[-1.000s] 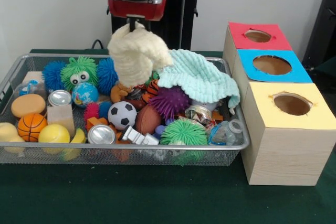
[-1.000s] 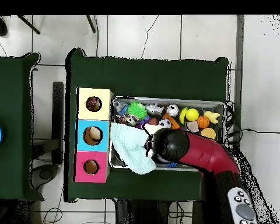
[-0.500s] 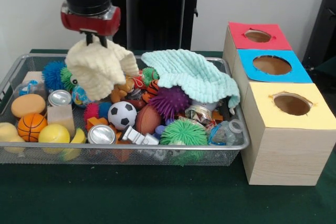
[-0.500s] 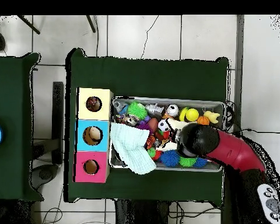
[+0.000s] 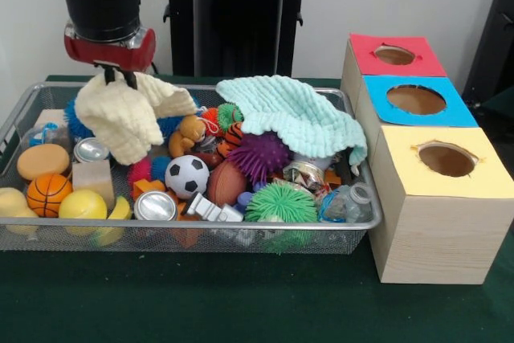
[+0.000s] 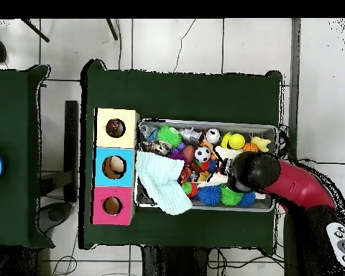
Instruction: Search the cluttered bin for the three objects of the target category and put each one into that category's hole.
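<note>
My gripper (image 5: 112, 77) hangs over the left part of the wire bin (image 5: 201, 229), shut on a cream knitted cloth (image 5: 124, 116) that droops onto the toys below. A mint green cloth (image 5: 295, 112) lies over the bin's right rear corner; in the overhead view the mint cloth (image 6: 163, 183) spills over the bin's edge beside the boxes. Right of the bin stand three boxes with round holes: red (image 5: 395, 55), blue (image 5: 416, 100) and yellow (image 5: 446, 159). From above, the arm (image 6: 256, 171) covers the gripper and most of the cream cloth.
The bin holds several balls, spiky toys, tins and blocks: a soccer ball (image 5: 186, 175), a purple spiky ball (image 5: 259, 156), a green spiky ball (image 5: 280, 201), a small basketball (image 5: 47, 193) and a tin (image 5: 155, 206). The bin's rim (image 6: 204, 121) rings them.
The gripper has carried the cream cloth from the bin's middle to its left side in the front view and lowered it a little. The mint cloth has not moved.
</note>
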Action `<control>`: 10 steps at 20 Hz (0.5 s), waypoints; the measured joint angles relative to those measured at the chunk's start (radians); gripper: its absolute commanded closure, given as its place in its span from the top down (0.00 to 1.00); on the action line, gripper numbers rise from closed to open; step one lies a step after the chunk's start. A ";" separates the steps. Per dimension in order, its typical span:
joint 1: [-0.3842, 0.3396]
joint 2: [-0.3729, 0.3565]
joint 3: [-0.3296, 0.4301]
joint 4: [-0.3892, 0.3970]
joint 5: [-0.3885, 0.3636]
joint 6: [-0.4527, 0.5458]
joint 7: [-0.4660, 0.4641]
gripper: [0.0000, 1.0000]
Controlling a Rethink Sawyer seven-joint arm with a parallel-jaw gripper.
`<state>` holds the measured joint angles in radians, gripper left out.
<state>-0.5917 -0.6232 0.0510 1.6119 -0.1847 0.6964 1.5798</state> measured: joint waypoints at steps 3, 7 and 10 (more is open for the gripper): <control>-0.014 0.016 0.022 -0.017 -0.022 0.000 0.000 1.00; -0.025 0.024 0.039 -0.027 -0.030 -0.002 0.000 1.00; -0.048 0.031 0.072 -0.037 -0.040 -0.011 0.000 1.00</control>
<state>-0.6397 -0.5920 0.1228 1.5751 -0.2252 0.6853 1.5798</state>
